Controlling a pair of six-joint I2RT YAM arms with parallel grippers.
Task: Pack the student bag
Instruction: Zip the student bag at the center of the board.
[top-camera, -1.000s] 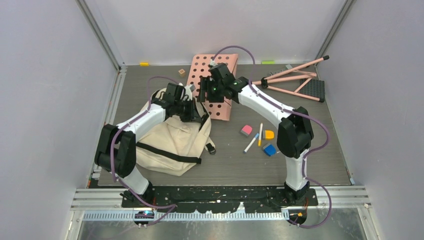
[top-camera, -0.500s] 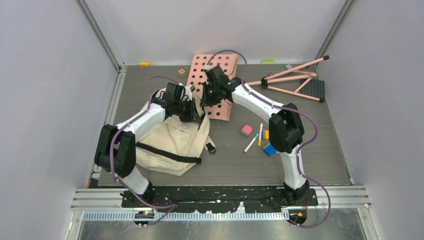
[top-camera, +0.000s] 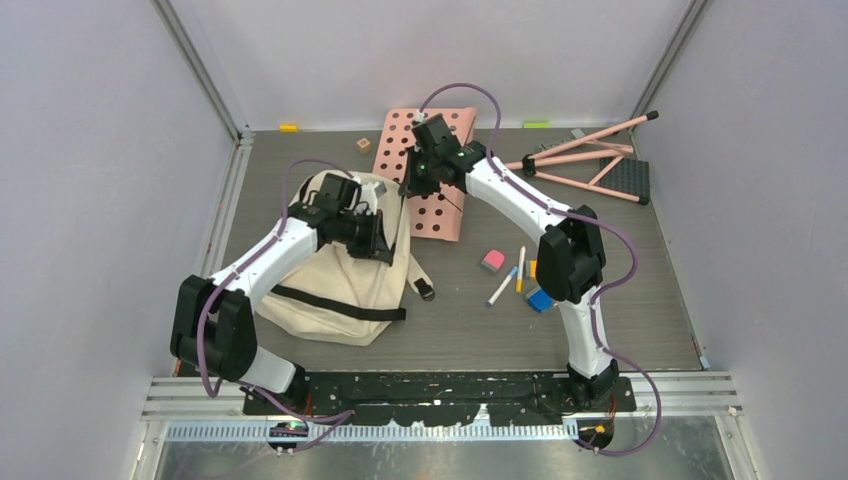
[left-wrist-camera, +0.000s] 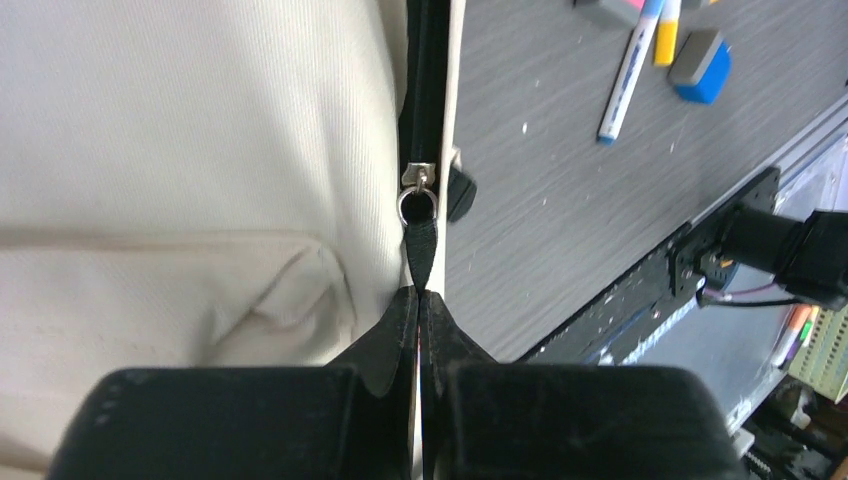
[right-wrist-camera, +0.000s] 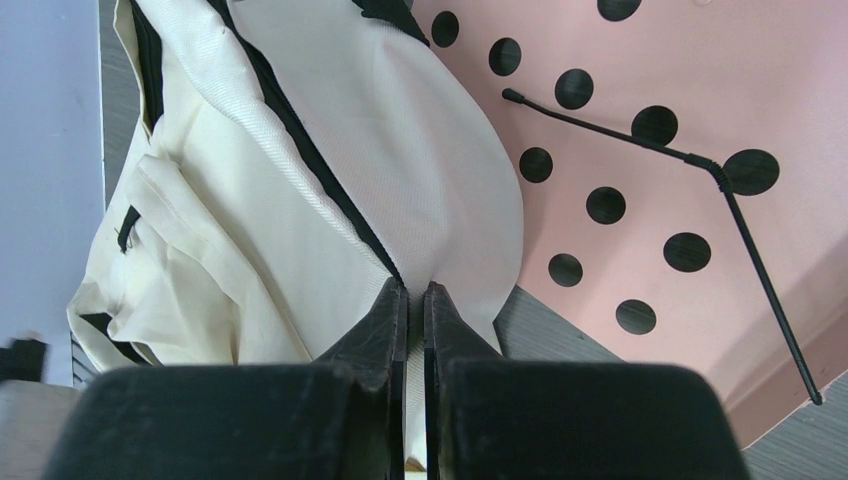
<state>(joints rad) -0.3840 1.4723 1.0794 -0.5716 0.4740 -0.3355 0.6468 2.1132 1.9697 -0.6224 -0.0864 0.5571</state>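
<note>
The student bag (top-camera: 335, 272), a cream fabric backpack with black straps, buckles and zipper trim, lies slumped on the left half of the grey bench, its zippered top end pointing toward the far side.

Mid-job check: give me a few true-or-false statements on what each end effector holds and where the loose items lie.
1. The left end effector is shut on the zipper pull. True.
2. The right end effector hangs open over the pink board. False: it is shut on the bag, pinching its cream fabric by the black trim.
3. The markers are inside the bag. False: they lie on the table, to the right of the bag.
4. A pink stand lies on its side at the far right. True.
</note>
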